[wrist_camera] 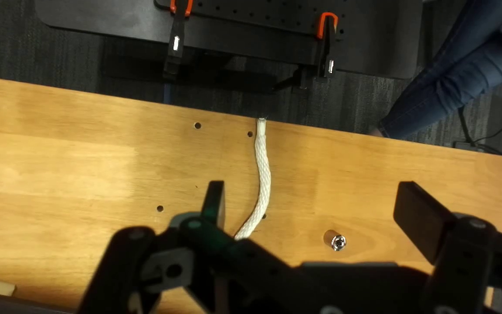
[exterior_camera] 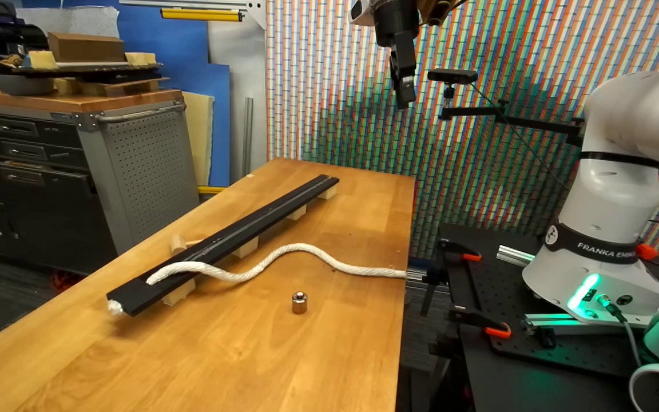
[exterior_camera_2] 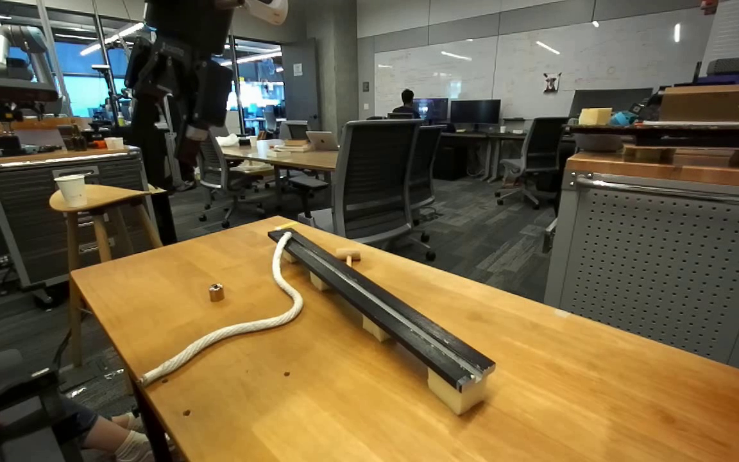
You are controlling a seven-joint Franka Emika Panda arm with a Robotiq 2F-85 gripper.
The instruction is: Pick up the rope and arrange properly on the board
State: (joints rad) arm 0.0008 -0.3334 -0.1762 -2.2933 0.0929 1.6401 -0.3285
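The white rope [exterior_camera: 301,248] [exterior_camera_2: 235,330] lies in a wavy line on the table in both exterior views. One end section rests on the near end of the black board [exterior_camera: 232,230] [exterior_camera_2: 385,299]; a frayed white tuft [exterior_camera: 115,307] shows at that board end. The rope's other end reaches the table edge, as the wrist view shows on the rope [wrist_camera: 265,174]. The board has a lengthwise groove and stands on cream blocks. My gripper [exterior_camera: 404,97] [exterior_camera_2: 167,154] is high above the table, away from rope and board. In the wrist view its fingers [wrist_camera: 314,190] are wide apart and empty.
A small metal cylinder [exterior_camera: 299,302] [exterior_camera_2: 216,292] [wrist_camera: 335,240] stands on the table beside the rope. A wooden mallet [exterior_camera: 178,245] [exterior_camera_2: 348,255] lies behind the board. Clamps [wrist_camera: 327,43] sit on the robot's black base table. A person's legs [wrist_camera: 447,87] are near the table.
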